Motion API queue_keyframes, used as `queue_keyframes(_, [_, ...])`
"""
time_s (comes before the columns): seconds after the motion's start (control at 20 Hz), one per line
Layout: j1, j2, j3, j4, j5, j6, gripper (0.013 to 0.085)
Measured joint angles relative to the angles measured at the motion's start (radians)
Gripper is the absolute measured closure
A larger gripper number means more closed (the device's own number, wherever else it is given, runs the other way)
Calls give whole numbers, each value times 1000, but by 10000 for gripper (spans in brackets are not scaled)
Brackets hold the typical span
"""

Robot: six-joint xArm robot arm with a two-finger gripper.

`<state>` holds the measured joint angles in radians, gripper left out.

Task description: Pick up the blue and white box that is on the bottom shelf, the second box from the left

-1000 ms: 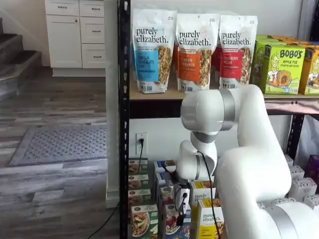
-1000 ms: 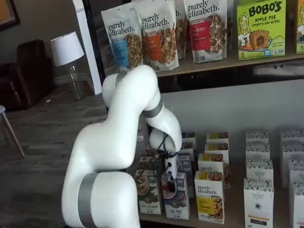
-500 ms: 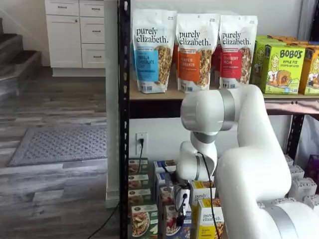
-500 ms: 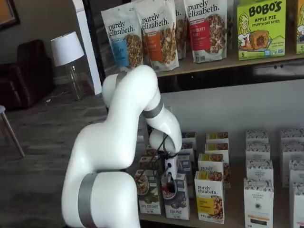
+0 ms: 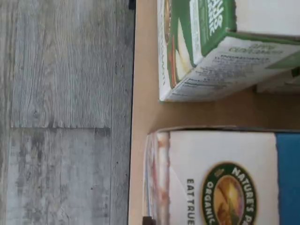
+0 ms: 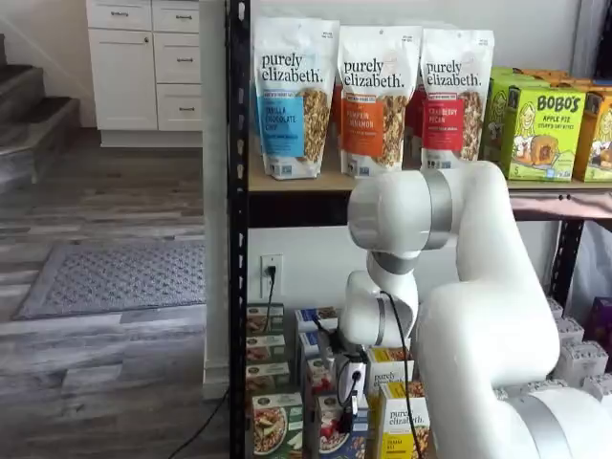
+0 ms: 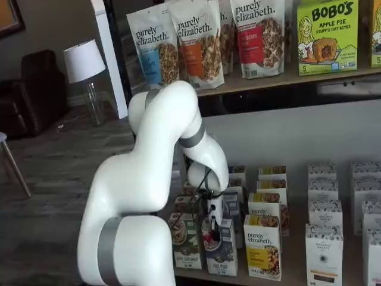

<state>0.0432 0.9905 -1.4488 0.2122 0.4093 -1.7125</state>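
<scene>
The blue and white box (image 7: pixel 221 256) stands upright at the front of the bottom shelf (image 7: pixel 286 280), between a green-fronted box (image 7: pixel 186 241) and a yellow "purely elizabeth" box (image 7: pixel 262 249). It also shows in a shelf view (image 6: pixel 333 432). My gripper (image 7: pixel 212 229) hangs right at the box's top edge, and it shows in both shelf views (image 6: pixel 351 402). Its black fingers are seen side-on with a cable beside them, so I cannot tell whether there is a gap or a grip. The wrist view looks straight down on the box's white and blue top (image 5: pixel 220 178).
The green box (image 5: pixel 206 47) stands close beside the blue one, with a narrow strip of tan shelf board (image 5: pixel 140 112) between them. Grey wood floor (image 5: pixel 61 112) lies past the shelf edge. More box rows stand behind and to the right (image 7: pixel 324 214). A black steel post (image 6: pixel 237 287) stands at the left.
My gripper has edged slightly over the top of the blue and white box. The box and its neighbours have not moved.
</scene>
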Motion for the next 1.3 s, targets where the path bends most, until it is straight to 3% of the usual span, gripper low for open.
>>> queue_keyframes(0.15, [-1, -1, 0, -1, 6, 1, 370])
queue_keyframes(0.25, [-1, -1, -1, -4, 9, 3, 450])
queue_keyframes(0.55, [-1, -1, -3, -7, 18, 6, 570])
queue_keyframes(1.05, [-1, -18, 18, -2, 18, 1, 570])
queue_keyframes(1.3, [7, -52, 66, 37, 5, -28, 570])
